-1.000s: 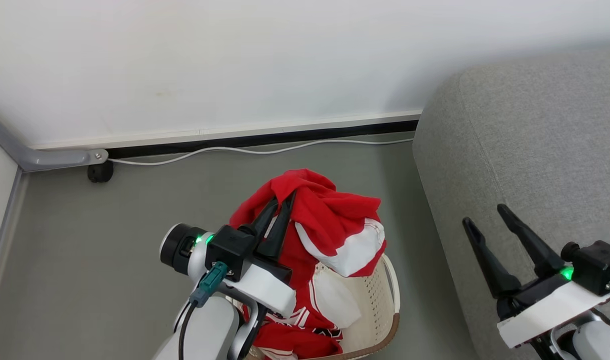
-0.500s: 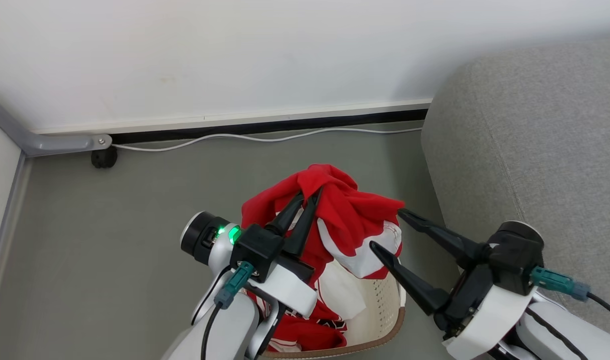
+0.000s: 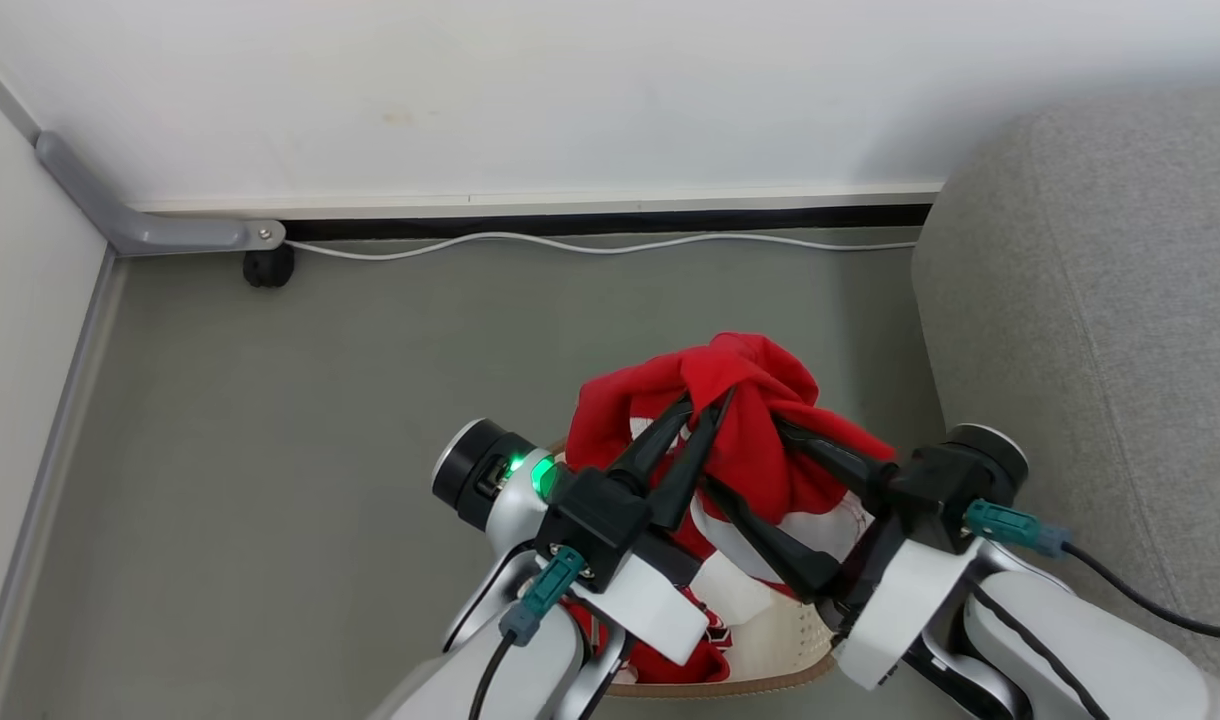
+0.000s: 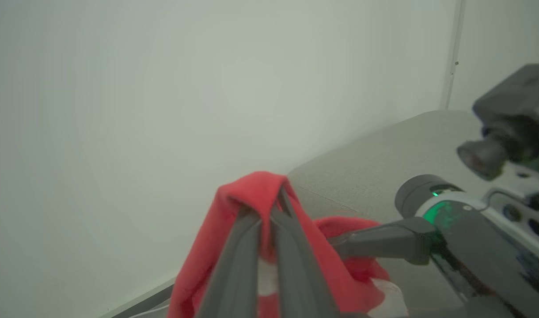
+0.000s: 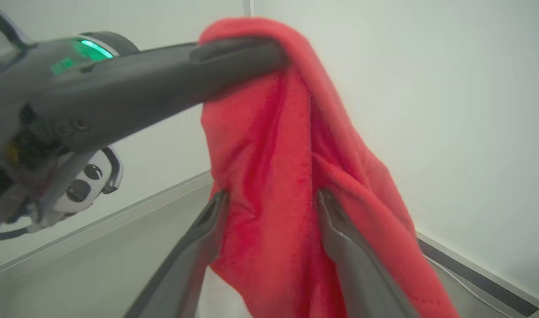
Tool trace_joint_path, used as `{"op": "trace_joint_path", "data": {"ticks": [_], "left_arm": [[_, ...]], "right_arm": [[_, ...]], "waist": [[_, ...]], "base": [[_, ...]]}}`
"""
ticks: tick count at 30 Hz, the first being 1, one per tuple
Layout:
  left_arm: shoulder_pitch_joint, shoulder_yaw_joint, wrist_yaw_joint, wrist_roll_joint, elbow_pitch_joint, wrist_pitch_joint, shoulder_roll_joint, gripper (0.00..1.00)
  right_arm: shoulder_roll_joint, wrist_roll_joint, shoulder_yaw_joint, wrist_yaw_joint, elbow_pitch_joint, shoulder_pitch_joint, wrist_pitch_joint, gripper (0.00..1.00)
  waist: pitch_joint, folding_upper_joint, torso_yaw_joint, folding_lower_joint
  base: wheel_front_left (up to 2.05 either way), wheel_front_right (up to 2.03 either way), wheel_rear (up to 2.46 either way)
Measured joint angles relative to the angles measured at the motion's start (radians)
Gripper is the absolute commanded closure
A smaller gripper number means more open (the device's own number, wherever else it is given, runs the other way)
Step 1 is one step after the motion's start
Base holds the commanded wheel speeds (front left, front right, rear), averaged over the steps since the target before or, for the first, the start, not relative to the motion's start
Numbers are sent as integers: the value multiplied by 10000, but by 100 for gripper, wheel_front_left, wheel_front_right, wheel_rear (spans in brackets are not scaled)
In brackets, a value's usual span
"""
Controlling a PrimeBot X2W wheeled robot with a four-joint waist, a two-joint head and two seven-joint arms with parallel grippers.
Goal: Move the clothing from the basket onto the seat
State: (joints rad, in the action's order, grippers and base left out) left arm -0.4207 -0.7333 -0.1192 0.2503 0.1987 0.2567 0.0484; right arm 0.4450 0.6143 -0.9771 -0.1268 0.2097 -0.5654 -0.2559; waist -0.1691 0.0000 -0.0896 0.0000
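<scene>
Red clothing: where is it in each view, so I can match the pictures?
Head view: clothing low centre, above the basket.
Left wrist view: clothing bottom centre, draped over the shut left gripper.
Right wrist view: clothing centre, inside the open right gripper.
Shared landmark: the left gripper pinching its top fold.

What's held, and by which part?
Left end effector pinches the bright red soft clothing by its raised top fold; right end effector is open astride it, gripping nothing.
</scene>
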Motion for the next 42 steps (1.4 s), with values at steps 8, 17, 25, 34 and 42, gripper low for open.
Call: {"op": "trace_joint_path", "data": {"ticks": [8, 17, 25, 34, 42], "left_arm": [[-187, -351, -288, 418, 136, 2, 2, 100], [-183, -215, 245, 395, 594, 2, 2, 0], [-127, -209, 1154, 359, 978, 2, 19, 0], [-139, -226, 2194, 508, 1714, 2, 56, 0], [-495, -332, 2414, 715, 2165, 2, 54, 0]], "right_arm": [[-69, 522, -230, -4, 263, -266, 0, 100], [111, 560, 976, -6, -234, -48, 0, 100], [334, 539, 2274, -6, -721, 496, 0, 100], [631, 537, 3124, -6, -1244, 633, 0, 100], [627, 558, 3430, -6, -1277, 609, 0, 100]], "waist": [[-16, 0, -139, 0], [39, 0, 285, 0], [118, 0, 817, 0], [155, 0, 2105, 0], [229, 0, 3825, 0]], "base": [[0, 0, 0], [0, 0, 0], [0, 0, 0], [0, 0, 0], [0, 0, 0]]}}
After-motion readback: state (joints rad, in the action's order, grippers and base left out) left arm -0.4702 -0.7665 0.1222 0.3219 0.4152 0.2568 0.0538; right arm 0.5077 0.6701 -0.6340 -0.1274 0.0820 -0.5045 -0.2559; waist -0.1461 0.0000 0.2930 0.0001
